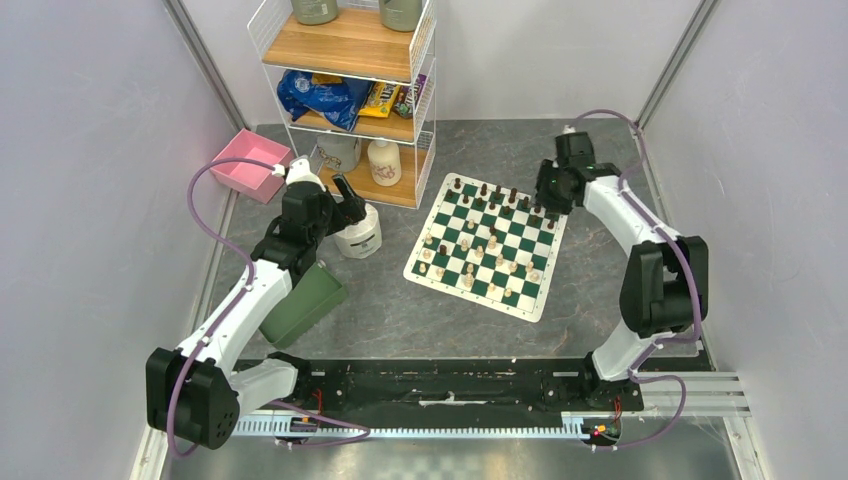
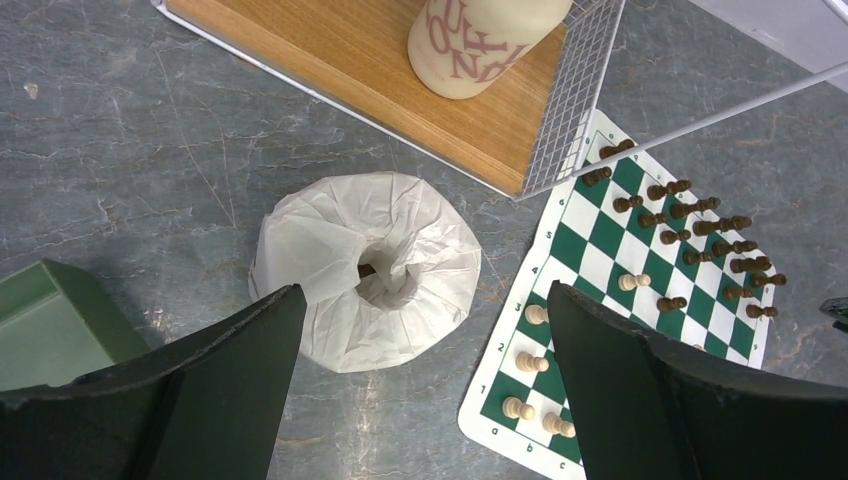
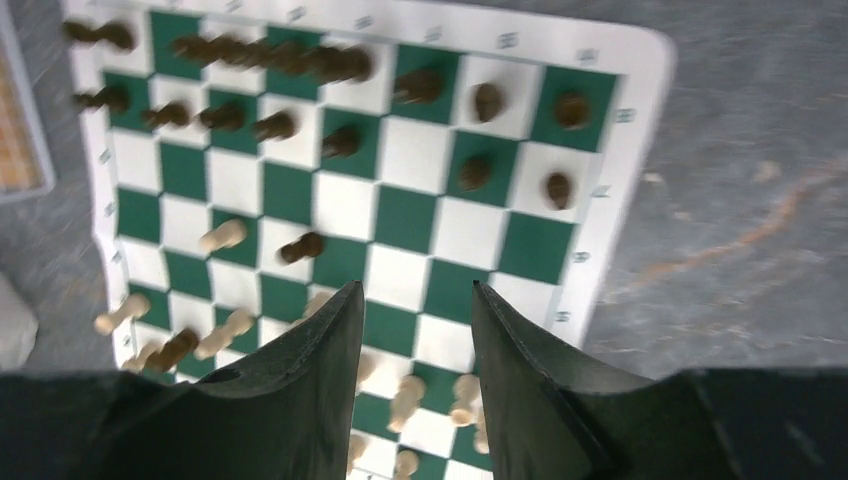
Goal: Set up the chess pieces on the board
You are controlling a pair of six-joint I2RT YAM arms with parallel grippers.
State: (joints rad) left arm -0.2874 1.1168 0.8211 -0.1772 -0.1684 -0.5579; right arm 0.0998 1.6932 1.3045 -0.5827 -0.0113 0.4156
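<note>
The board lies flat at mid-table, green and white checks with a white border. Dark brown chess pieces crowd its far rows and cream ones its near rows, a few standing mid-board. My right gripper hovers over the far right corner. In the right wrist view it is open with nothing between its fingers, above the board, dark pieces and cream pieces. My left gripper is wide open above a wrapped toilet roll, left of the board.
A wire shelf unit with bottles and snacks stands at the back, its lowest wooden shelf close to the roll. A pink bin sits at the far left. A green bin lies beside the left arm.
</note>
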